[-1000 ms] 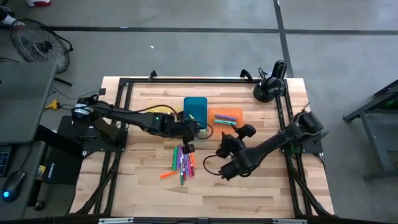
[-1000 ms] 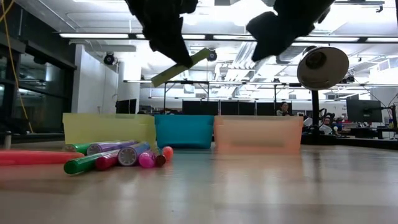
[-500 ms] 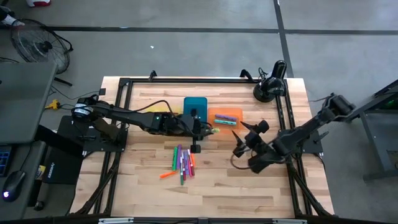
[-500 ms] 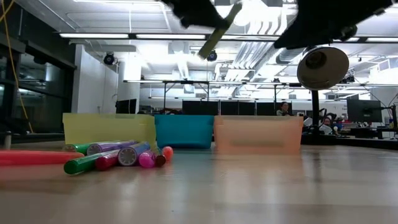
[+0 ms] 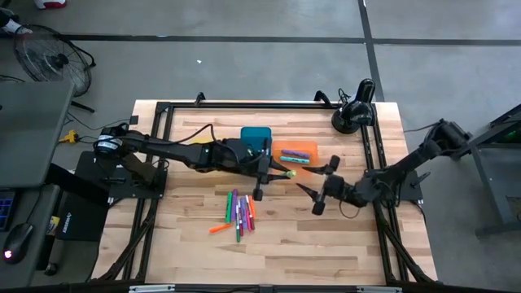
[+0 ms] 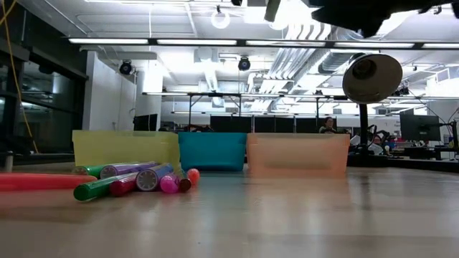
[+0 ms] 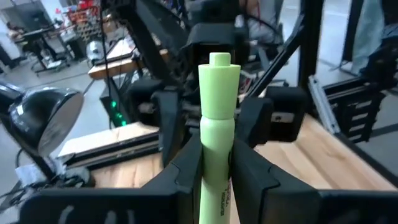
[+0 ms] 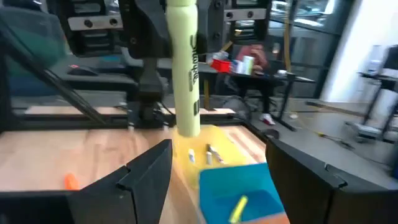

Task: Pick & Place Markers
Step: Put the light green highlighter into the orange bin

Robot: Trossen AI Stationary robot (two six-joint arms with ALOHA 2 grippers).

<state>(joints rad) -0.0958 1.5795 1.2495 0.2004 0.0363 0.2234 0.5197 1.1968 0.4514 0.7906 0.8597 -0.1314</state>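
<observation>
We are noting the left gripper [image 7: 214, 180] clamping a light green marker [image 7: 217, 124] high over the table, near the orange tray [image 5: 295, 152]. The right gripper [image 5: 319, 192], fingers spread wide and empty, is facing it just beside. We judge a collision or a fumbled handover likely. Loose markers [image 5: 238, 213] are lying near the blue tray [image 5: 256, 140] and yellow tray [image 6: 125, 149].

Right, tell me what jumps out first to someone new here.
The left claw, raised over the table's middle, is shut on a light green marker, its tip pointing toward the right arm. The right claw faces it, open. A heap of mixed-colour markers lies on the wooden table, in front of the blue bin.
</observation>
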